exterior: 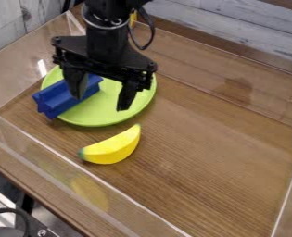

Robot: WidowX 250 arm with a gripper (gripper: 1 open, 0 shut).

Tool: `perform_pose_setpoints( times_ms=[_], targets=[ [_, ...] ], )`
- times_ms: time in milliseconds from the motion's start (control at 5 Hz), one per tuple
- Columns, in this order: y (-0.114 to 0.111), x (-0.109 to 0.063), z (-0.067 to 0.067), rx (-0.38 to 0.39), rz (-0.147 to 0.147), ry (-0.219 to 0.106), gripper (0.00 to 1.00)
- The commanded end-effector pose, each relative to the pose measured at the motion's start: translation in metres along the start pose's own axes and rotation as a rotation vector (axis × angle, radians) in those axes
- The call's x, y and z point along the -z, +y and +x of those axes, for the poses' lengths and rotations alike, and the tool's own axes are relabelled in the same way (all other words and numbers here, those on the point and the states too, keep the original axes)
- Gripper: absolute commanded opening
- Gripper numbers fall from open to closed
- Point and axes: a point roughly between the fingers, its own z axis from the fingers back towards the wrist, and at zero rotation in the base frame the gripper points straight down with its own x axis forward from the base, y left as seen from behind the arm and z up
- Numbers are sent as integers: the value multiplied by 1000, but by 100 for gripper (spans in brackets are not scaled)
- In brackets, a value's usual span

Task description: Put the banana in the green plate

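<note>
The yellow banana (113, 146) lies on the wooden table, just in front of the green plate (106, 110). A blue ridged block (59, 96) rests on the plate's left edge. My black gripper (102, 89) hangs above the plate, pointing down, open, with nothing between its fingers. One fingertip (78, 93) is near the blue block, the other (127, 100) over the plate's right part. The banana is apart from the gripper, lower in the picture.
Clear plastic walls (24, 153) border the table at the front and left. A grey plank wall (253, 23) stands behind. Open wooden surface (222, 130) stretches to the right of the plate and banana.
</note>
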Motion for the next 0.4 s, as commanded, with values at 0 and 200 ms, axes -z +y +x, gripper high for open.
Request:
perform_pose_setpoints(
  times_ms=[0, 200],
  targets=[
    [3, 0, 2, 4, 1, -19, 100],
    [4, 4, -1, 13, 2, -15, 100]
  ],
)
